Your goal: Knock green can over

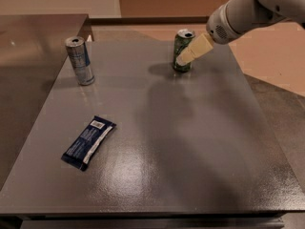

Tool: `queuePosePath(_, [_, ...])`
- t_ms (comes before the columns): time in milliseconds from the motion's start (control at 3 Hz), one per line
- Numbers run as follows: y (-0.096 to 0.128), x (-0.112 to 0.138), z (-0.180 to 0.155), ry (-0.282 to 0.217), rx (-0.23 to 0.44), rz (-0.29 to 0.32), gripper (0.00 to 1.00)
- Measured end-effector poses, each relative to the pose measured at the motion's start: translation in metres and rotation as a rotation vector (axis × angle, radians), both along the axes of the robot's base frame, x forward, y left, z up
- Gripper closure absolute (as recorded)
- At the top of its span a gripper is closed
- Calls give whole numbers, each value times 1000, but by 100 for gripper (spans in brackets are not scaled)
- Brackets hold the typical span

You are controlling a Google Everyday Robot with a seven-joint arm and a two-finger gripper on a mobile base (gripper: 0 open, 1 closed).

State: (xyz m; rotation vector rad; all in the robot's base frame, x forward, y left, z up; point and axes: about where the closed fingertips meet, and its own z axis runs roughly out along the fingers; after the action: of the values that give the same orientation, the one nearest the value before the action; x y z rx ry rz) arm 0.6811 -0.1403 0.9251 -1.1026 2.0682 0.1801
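The green can (180, 43) stands upright near the far edge of the grey table (190, 142), right of centre. It is dark green with pale markings and a silver top. My gripper (183, 58) reaches in from the upper right on a white arm. Its cream fingers (196, 48) point down-left, and their tip overlaps the can's lower left side. Whether it touches the can I cannot tell.
A taller silver-and-blue can (80, 60) stands upright at the far left of the table. A dark blue snack wrapper (88, 142) lies flat at the left front. Another dark surface (33, 37) adjoins the table on the left. Tan floor (271, 56) lies to the right.
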Motion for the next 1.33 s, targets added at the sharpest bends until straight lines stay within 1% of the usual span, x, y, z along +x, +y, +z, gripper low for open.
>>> queuePosePath(333, [6,18,-6,3,20,-17,0])
queuePosePath(667, [11,30,-8,6,31,-23,0])
queuePosePath(1000, [14,37,-12,18,31,-35,18])
queuePosePath(1333, [14,39,-16,35,33,-42,41])
